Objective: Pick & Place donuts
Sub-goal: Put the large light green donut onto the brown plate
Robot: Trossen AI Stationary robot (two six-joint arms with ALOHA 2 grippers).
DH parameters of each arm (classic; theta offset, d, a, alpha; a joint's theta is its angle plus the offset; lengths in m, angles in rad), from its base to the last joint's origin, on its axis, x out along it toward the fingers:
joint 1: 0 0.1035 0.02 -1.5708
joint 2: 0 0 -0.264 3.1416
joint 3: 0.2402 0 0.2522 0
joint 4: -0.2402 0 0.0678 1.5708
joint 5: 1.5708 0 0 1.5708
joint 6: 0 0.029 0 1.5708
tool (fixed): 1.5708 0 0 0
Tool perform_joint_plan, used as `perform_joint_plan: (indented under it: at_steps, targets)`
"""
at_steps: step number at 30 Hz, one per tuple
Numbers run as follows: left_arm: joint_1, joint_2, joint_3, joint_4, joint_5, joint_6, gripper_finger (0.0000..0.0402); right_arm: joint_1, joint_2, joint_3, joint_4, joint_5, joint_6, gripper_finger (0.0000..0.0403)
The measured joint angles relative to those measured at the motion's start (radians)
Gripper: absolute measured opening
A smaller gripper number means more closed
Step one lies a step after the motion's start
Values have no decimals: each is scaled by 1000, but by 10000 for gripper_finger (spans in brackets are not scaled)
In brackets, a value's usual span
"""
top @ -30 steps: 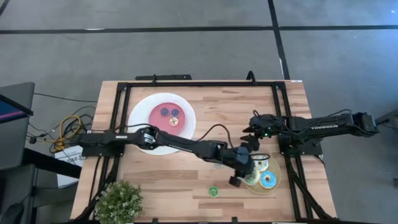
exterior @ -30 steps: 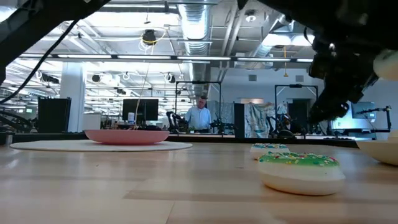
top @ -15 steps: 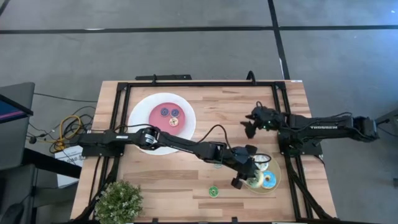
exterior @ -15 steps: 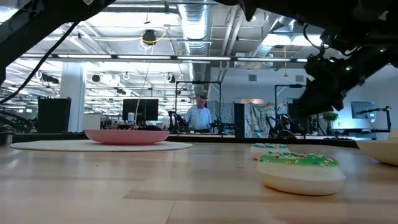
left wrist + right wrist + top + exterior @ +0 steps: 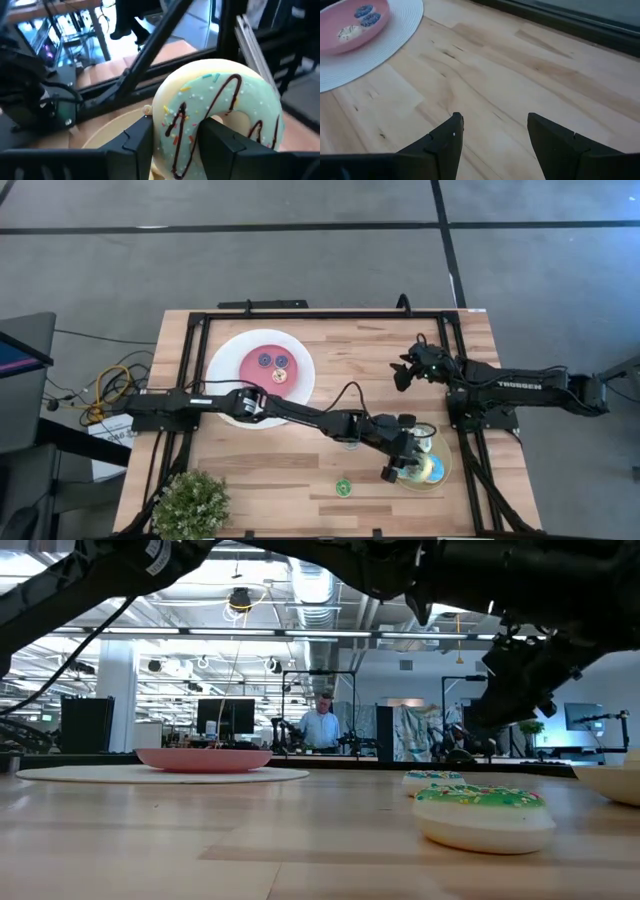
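Observation:
My left gripper (image 5: 397, 463) reaches across the table to the round tan plate (image 5: 440, 452) and is shut on a pale green iced donut (image 5: 220, 90) with dark drizzle. A blue donut (image 5: 435, 471) and a white one (image 5: 421, 442) lie on that plate. One small green donut (image 5: 343, 486) lies flat on the wood near the front edge; in the low view it (image 5: 482, 812) shows close, with another small one (image 5: 434, 780) behind it. My right gripper (image 5: 402, 375) hovers open over bare wood (image 5: 495, 135), away from the plate. My left gripper pinches one side of the pale green donut's ring (image 5: 182, 125) between its two fingers. One finger (image 5: 139, 142) is at the outer rim and the other (image 5: 220, 145) stands by the hole. The donut's iced face is turned toward the wrist camera, above the tan plate (image 5: 107, 137).
A big white plate (image 5: 300, 395) with a pink centre holds three small donuts (image 5: 272, 365) at the table's far left. A potted plant (image 5: 190, 502) stands at the near left corner. A black frame (image 5: 450, 340) borders the table. Bare wood lies between the two plates.
My left gripper, with the pale green donut, has moved toward the table's right and near edge, onto the tan plate's area. My right gripper has drawn back toward the far edge, away from the tan plate.

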Motion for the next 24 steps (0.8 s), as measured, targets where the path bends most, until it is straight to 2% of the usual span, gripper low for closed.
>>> perform_joint_plan:
  at_steps: [4,8,18,24]
  targets:
    - [16,0,0,-51,-51,-101,127,-4,0,0,-14,-2,0,210]
    - [20,0,-1,-96,-128,-119,127,-4,0,0,-23,-11,0,210]
    - [16,0,-1,-139,-154,-191,131,-4,0,0,-25,-11,1,210]
    - [15,0,-1,-165,-149,-201,165,-4,0,0,-28,-10,1,210]
